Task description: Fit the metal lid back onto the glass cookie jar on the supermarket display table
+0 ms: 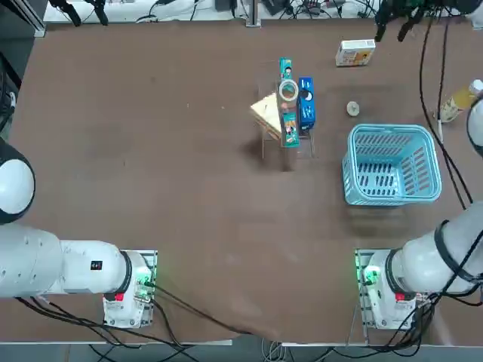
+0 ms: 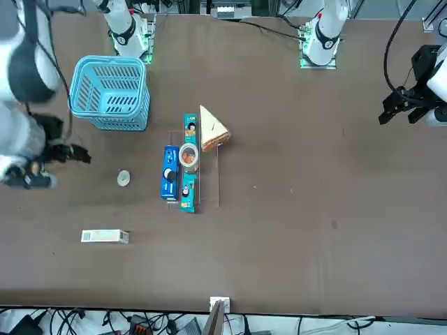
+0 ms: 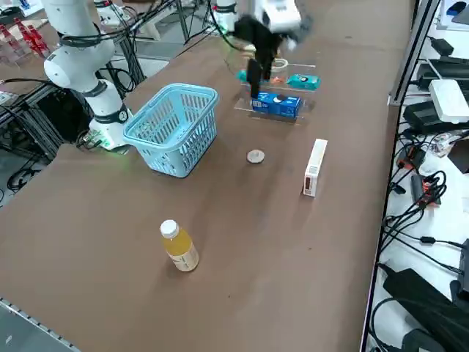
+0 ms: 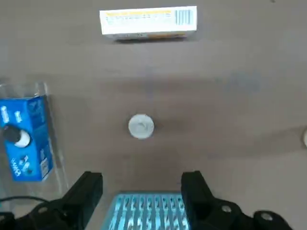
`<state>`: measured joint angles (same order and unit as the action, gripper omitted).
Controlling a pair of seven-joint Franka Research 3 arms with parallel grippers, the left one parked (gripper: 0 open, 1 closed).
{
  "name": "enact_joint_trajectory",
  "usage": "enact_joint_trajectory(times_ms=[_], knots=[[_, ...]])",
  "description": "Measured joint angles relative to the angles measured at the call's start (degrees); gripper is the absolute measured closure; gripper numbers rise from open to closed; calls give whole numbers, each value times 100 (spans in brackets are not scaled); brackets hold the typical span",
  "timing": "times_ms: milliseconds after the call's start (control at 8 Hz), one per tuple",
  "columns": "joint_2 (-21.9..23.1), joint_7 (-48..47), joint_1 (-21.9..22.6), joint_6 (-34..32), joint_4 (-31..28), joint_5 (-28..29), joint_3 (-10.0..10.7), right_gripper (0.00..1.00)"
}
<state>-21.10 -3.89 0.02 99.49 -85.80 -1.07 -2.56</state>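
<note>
Right gripper (image 4: 141,191): released and empty, jaws standing wide, raised above the area near the metal lid and looking down at the worktop (image 1: 151,166).
Metal lid (image 4: 141,126): lay flat and alone on bare worktop just beyond the basket, between it and the white-and-orange box (image 4: 148,22); nothing touched it.
Glass cookie jar (image 1: 288,91): stood on the clear acrylic rack (image 1: 287,143) well to the side of the lid, mouth open, tight among the blue packet (image 1: 306,103), a teal packet (image 1: 286,69) and a wedge-shaped sandwich pack (image 1: 266,111).
Risk, descent: the basket rim sat off to one side of the fingers; a drop that drifted that way could probably clip it.
Risk, grasp: a thin flat disc offers little edge, so the fingers might scrape the worktop or push the lid away.
Risk, carry: a shallow edge grip could let the lid tilt or slip.
Risk, placing: the crowded rack left little room; a finger could nudge the packets or tip the jar, and a tilted lid would likely seat crooked.
</note>
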Motion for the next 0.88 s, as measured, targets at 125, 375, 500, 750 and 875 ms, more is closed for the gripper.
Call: enact_joint_trajectory(times_ms=[125, 375, 500, 750, 875], knots=[[-217, -25, 15, 385, -87, 2, -8, 0], [-421, -71, 64, 1420, -612, 1, -27, 0], [-455, -77, 110, 1927, -926, 1, -32, 0], [-477, -94, 164, 2469, -1385, 1, -36, 0], [-477, -96, 158, 2782, -1621, 1, -35, 0]])
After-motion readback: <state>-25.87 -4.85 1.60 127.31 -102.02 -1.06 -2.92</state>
